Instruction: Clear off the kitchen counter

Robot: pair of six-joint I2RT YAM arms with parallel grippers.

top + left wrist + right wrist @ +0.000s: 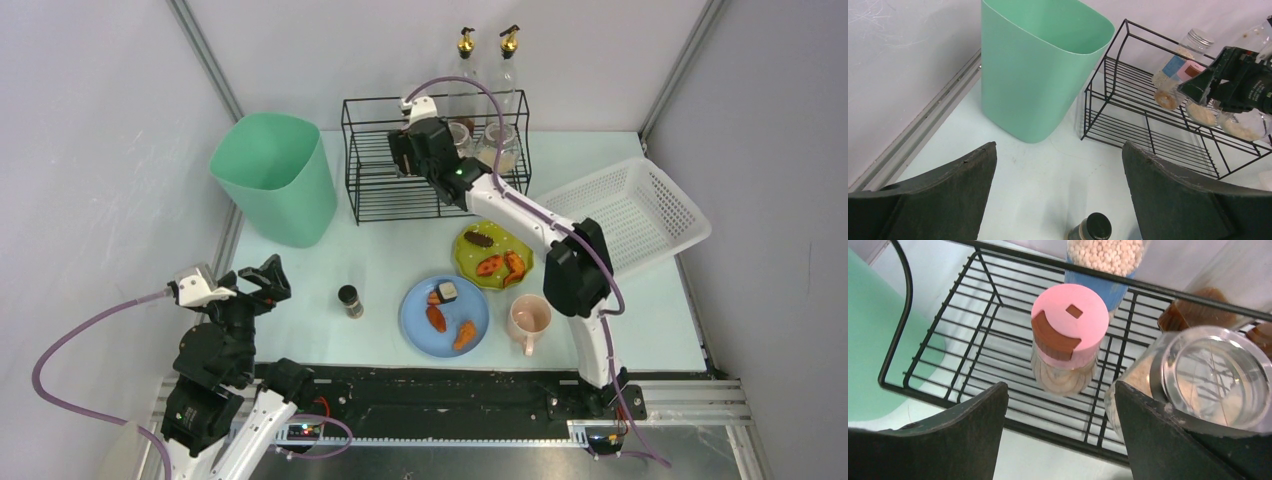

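Left gripper: near-left corner, jaws spread wide, nothing between them.
Small jar: dark lid, upright, just beyond the left gripper.
Blue plate: middle of the near edge, carrying orange food pieces.
Pink mug: just right of the blue plate.
Green plate: just behind the blue plate, holding scraps.
Surface: pale, lying under every item.
White basket: right edge, tilted.
Green bin: far-left corner, beside the black wire rack.
Right gripper: over the rack, jaws apart above a pink-lidded shaker standing inside, not clasping it.
Glass jar: in the rack, right of the shaker.
Bottles: far edge, in the back of the rack.
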